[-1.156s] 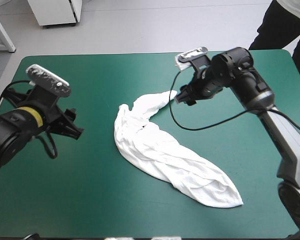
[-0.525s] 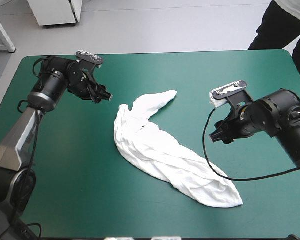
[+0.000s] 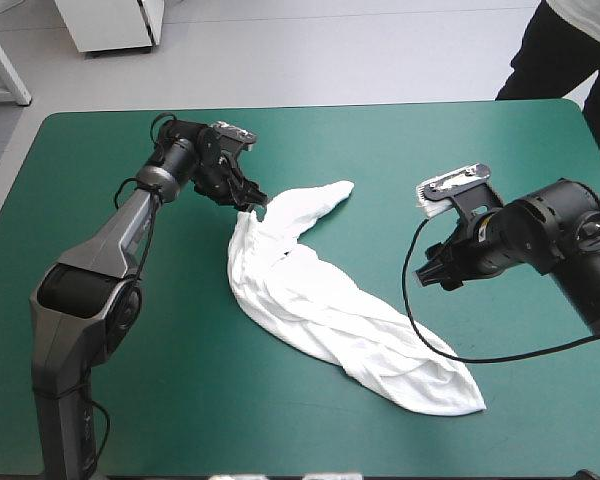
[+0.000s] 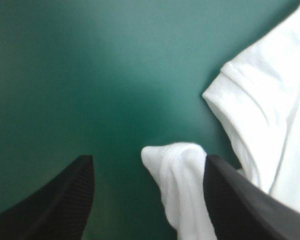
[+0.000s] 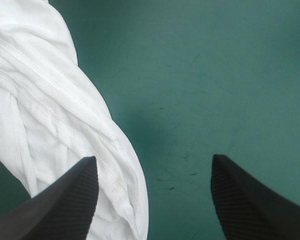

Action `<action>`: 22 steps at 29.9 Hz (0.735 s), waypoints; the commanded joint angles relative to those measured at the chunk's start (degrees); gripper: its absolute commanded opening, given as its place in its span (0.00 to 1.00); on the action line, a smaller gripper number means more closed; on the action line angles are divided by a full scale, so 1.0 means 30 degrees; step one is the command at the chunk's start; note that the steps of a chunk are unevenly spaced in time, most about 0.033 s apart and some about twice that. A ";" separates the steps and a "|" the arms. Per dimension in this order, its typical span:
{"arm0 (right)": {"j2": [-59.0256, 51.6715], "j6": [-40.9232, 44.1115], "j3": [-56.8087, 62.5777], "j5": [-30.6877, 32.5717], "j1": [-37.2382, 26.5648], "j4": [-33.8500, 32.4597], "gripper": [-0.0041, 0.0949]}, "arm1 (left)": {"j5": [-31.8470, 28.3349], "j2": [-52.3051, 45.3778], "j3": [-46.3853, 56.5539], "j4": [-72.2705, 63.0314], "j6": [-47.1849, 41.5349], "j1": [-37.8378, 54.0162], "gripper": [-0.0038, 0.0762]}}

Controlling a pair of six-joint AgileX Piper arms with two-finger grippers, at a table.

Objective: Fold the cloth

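One white T-shirt lies on the table's teal-green cover as a long, twisted heap; its nearest end is a rounded tip towards the near right corner; from there it runs slantwise away and to the left, narrowing into ridged folds around the middle of the table; at the far end it bends and sends a slim tapering tongue off to the right.

Farther back than that near tip, the right arm comes in from the table's right edge with its wrist turned towards the cloth; the right gripper hangs over bare cover just to the right of the T-shirt's middle stretch, apart from it; in the right wrist view its black fingers stand wide apart, with the seamed folds of the T-shirt beside one finger and partly in the gap, and bare cover ahead of the other.

Farthest back, the left arm rises from the near left edge, bends at the elbow and stretches forward and to the right; the left gripper sits at the T-shirt's far left bend, right at the cloth; in the left wrist view its fingers are spread, and a small rolled corner of white fabric lies between them, close against one finger, not pinched; a hemmed edge of the T-shirt lies just beyond that finger.
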 commanded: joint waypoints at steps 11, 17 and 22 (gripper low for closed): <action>-0.0533 0.0022 -0.0374 0.0028 -0.0029 0.0541 0.65 | 0.0381 0.0930 -0.0649 -0.1410 -0.0029 -0.0272 0.52; -0.0739 0.0022 0.0173 0.0028 -0.0029 0.0306 0.65 | 0.0829 0.1160 -0.0649 -0.3085 0.0504 -0.0317 0.17; -0.2176 0.0022 0.2425 0.0028 -0.0029 -0.0007 0.65 | 0.0962 0.1160 -0.0649 -0.3137 0.0766 -0.0317 0.04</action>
